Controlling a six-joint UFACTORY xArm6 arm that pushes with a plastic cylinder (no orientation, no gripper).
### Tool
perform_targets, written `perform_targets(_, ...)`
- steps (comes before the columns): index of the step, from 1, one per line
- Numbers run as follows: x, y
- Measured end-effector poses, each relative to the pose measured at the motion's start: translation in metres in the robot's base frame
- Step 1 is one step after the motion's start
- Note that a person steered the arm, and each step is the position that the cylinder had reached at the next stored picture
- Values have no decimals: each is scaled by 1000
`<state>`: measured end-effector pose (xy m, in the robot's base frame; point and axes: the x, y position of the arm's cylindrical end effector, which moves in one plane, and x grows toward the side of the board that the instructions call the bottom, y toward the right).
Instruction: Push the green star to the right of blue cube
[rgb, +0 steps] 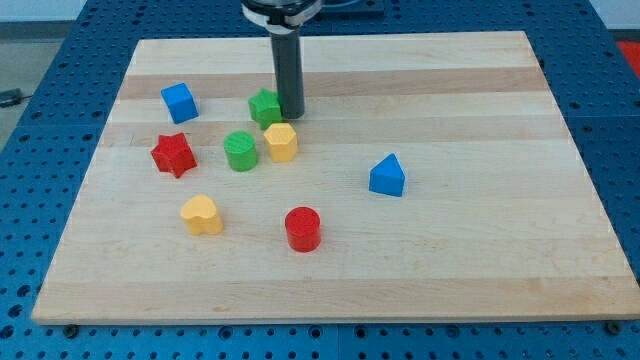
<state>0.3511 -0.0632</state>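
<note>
The green star (264, 106) lies on the wooden board in the upper middle-left of the view. The blue cube (179, 102) sits to its left, apart from it by about a block and a half. My tip (291, 113) stands right against the green star's right side. The rod rises straight up out of the view's top.
A green cylinder (240, 150) and a yellow hexagonal block (282, 142) sit just below the green star. A red star (173, 153) lies below the blue cube. A yellow heart (201, 214), a red cylinder (302, 228) and a blue triangular block (387, 176) lie lower down.
</note>
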Motion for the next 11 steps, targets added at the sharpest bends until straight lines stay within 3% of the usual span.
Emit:
perform_targets(5,15,-42)
perform_targets(11,-23,-72)
